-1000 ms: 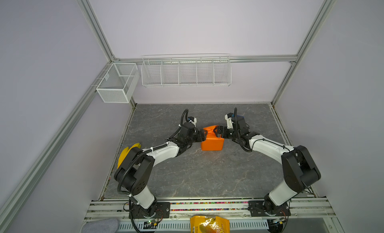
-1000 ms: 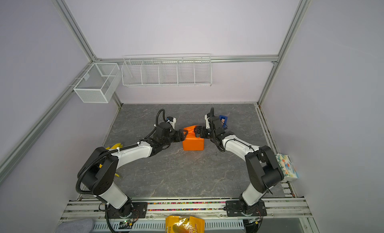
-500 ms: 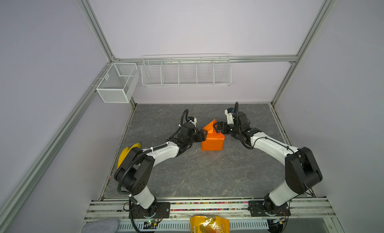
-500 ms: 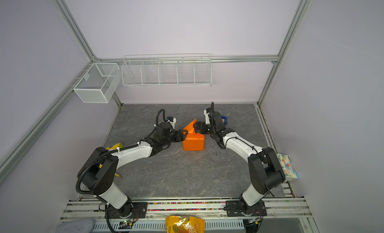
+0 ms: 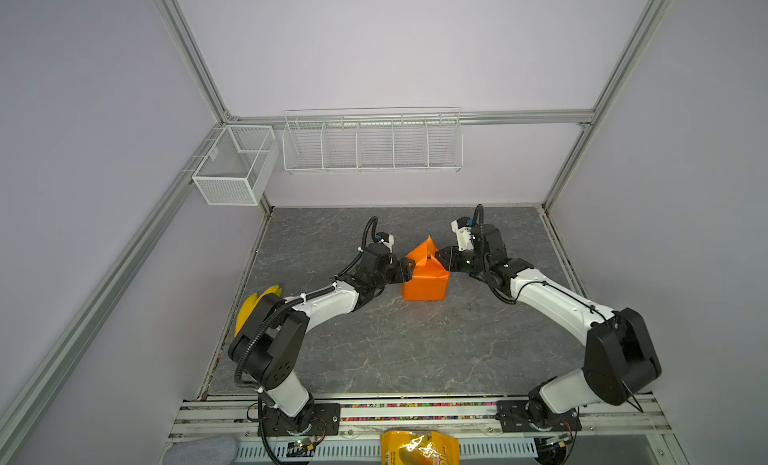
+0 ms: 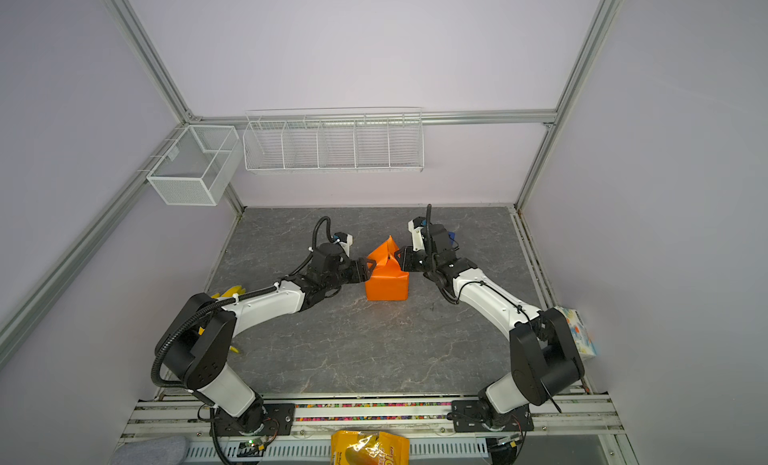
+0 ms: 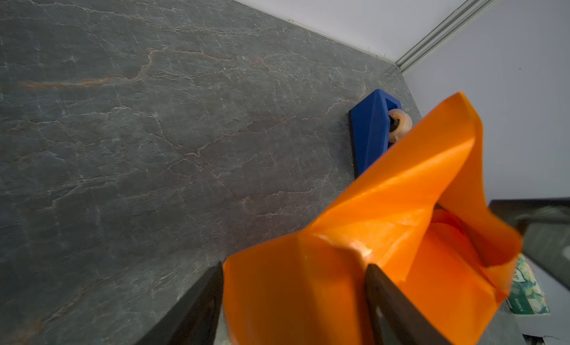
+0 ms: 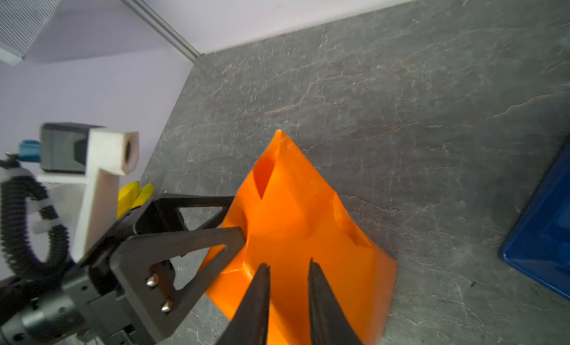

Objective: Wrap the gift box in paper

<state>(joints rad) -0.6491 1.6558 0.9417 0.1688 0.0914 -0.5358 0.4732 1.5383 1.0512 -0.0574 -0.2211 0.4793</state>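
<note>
Far left by the wall, bananas (image 5: 253,305). Then left arm (image 5: 328,303), bent at the elbow, stretched low over the desk (image 5: 395,350) toward the middle. Then left fingers (image 7: 197,315), wide, one on each side of the paper (image 5: 424,284), holding it. Paper in the middle of the desk, folded into a box shape, one flap sticking up; box itself hidden. Then right fingers (image 8: 253,309), narrow, at the top fold; can't tell if pinching. Then right arm (image 5: 552,301), bent and low too. Blue tape holder (image 7: 368,134) just behind.
</note>
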